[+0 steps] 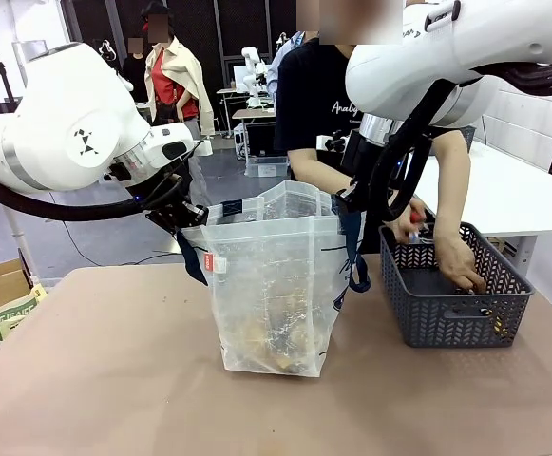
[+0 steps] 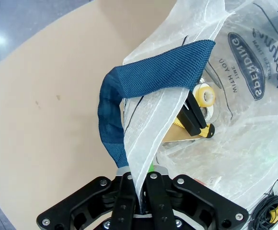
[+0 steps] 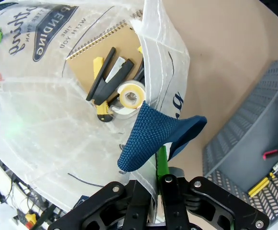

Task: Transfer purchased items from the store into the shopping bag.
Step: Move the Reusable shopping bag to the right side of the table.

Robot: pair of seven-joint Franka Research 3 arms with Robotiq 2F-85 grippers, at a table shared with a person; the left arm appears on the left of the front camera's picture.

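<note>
Clear plastic pulled taut: the shopping bag stands upright near the middle of the table, its mouth stretched wide between two robot arms. The left claw is clenched on the bag's rim on the side toward the table's left edge, pinching the thin plastic by the root of a navy strap handle that droops outside the bag; the right claw is clenched the same way on the opposite rim, beside the other handle. Gripping both sides looks meant to hold the floppy bag open and steady so that goods can be dropped in from above. Some purchased items already lie at the bottom, dim through the wall from the front and plain through the mouth from the wrists: a spiral notebook, a roll of tape and a black-and-yellow tool. Toward the table's right edge, near the bag, sits a dark grey mesh basket, where a person at the far edge has one hand down inside, apparently reaching for the next piece; a few small things lie in it. By this showing the transfer is under way, not finished, and the likeliest trouble is the thin rim slipping from a claw should a dropped item tug it
</note>
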